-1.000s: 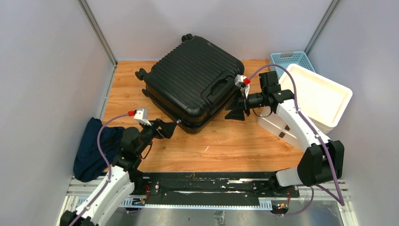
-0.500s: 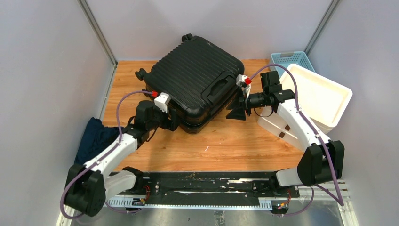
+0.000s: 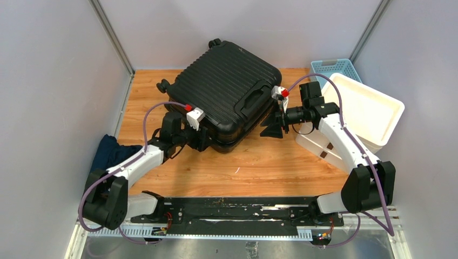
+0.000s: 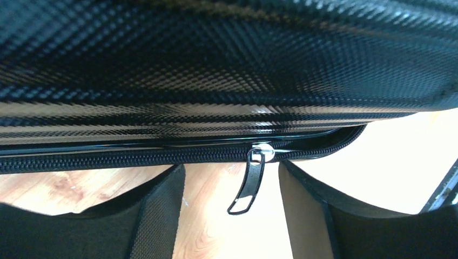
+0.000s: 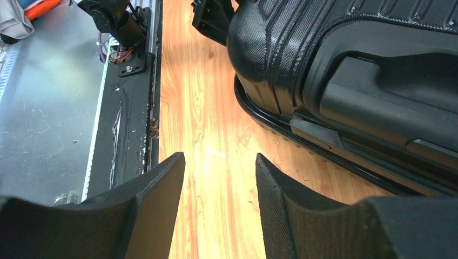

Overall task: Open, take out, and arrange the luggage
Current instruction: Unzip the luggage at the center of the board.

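Observation:
The luggage (image 3: pixel 227 91) is a black ribbed suitcase lying flat and shut across the back of the wooden table. My left gripper (image 3: pixel 207 139) is at its near corner, open. In the left wrist view the black zipper pull (image 4: pixel 249 186) hangs from its silver slider (image 4: pixel 263 151) between my two fingers, touching neither; the left gripper (image 4: pixel 229 171) holds nothing. My right gripper (image 3: pixel 270 127) hovers open just off the suitcase's right side, below the handle (image 5: pixel 378 91). In the right wrist view the right gripper (image 5: pixel 219 159) has only bare table between its fingers.
A white drawer unit (image 3: pixel 367 110) stands at the right with a light-blue basket (image 3: pixel 335 67) behind it. A dark blue cloth (image 3: pixel 110 156) lies at the table's left edge. Grey walls close in three sides; the metal base rail (image 3: pixel 237 210) runs along the front.
My left arm has swung forward and right to the suitcase's near corner, bringing the zipper pull between its fingers, and its jaws have narrowed. The right arm has not moved.

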### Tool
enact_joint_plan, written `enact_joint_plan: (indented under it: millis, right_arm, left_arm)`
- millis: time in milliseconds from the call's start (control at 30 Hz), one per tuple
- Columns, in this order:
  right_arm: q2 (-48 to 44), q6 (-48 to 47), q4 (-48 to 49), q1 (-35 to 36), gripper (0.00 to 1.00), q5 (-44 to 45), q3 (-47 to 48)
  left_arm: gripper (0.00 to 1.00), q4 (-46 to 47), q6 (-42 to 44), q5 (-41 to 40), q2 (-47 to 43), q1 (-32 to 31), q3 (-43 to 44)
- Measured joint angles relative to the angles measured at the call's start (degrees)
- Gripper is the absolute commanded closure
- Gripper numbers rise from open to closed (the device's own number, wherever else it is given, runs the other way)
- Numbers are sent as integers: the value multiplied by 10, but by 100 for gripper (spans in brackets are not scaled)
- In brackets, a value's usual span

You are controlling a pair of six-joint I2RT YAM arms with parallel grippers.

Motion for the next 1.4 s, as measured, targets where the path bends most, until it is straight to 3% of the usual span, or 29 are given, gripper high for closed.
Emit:
enact_joint_plan:
  millis: [167, 367, 533, 633, 667, 933, 1133, 1400]
  right_arm:
    - [0, -2, 0, 0, 45, 0, 0]
    - [0, -3, -1, -1, 45, 0, 0]
    - [0, -5, -1, -2, 45, 0, 0]
    - [0, -6, -2, -2, 45, 0, 1]
    - [0, -7, -2, -2, 45, 0, 1]
    - [0, -8, -4, -2, 45, 0, 1]
    - [0, -8, -4, -2, 45, 0, 1]
    - [0, -8, -5, -3, 45, 0, 1]
  left_arm:
    - [67, -1, 5, 28, 28, 2, 3]
    - [83, 0, 7, 49, 47, 5, 5]
    - [81, -5, -2, 59, 39, 2, 4]
    - [58, -5, -3, 55, 25, 2, 3]
    - [56, 2, -5, 52, 21, 2, 3]
    - [56, 10, -14, 43, 20, 5, 3]
    - [45, 11, -19, 49, 26, 5, 7]
    - [46, 14, -25, 52, 26, 6, 6]
